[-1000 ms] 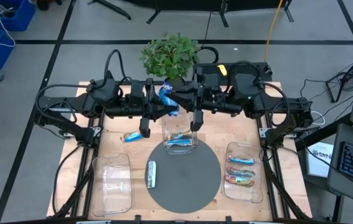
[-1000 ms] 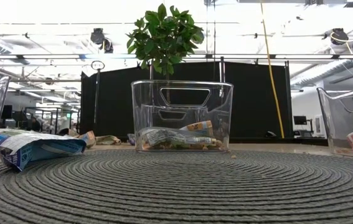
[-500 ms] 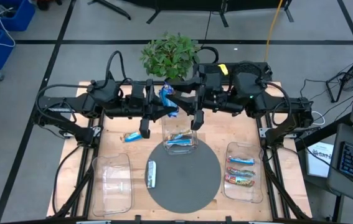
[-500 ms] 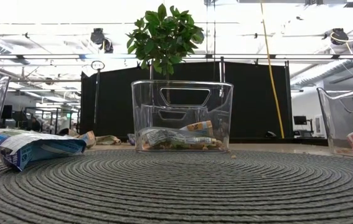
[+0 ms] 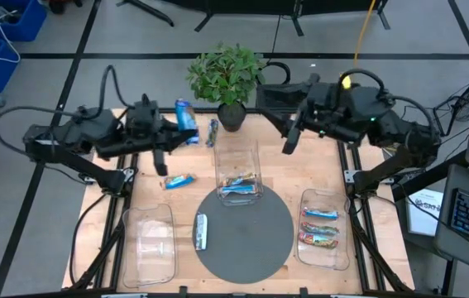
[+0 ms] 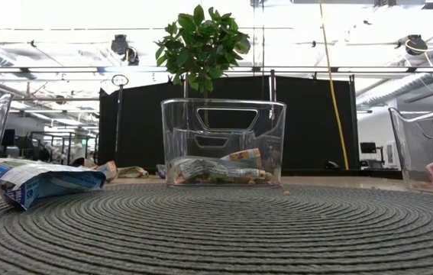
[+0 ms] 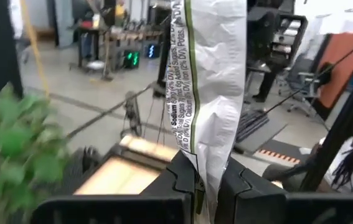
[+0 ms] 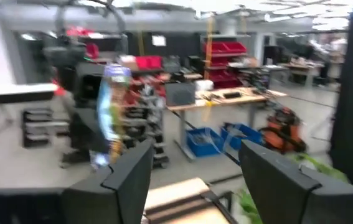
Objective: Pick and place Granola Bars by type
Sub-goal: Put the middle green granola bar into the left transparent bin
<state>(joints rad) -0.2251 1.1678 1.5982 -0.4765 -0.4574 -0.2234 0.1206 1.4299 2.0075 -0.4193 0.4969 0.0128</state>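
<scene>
Here I see the round woven mat (image 5: 242, 236) and clear plastic trays (image 5: 240, 172) well below both jaws. My left gripper (image 7: 206, 186) is clamped on a blue granola bar (image 5: 186, 121), its crinkled shiny wrapper (image 7: 210, 87) standing lengthwise straight out from the pinch. My right gripper (image 8: 192, 171) hangs with jaws apart, nothing between them; another bar (image 5: 178, 181) lies flat beneath the left jaws.

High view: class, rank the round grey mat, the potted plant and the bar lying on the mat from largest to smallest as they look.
1. Mat
2. Plant, which stands nearer the overhead camera, so it may look bigger than it is
3. Bar
</scene>
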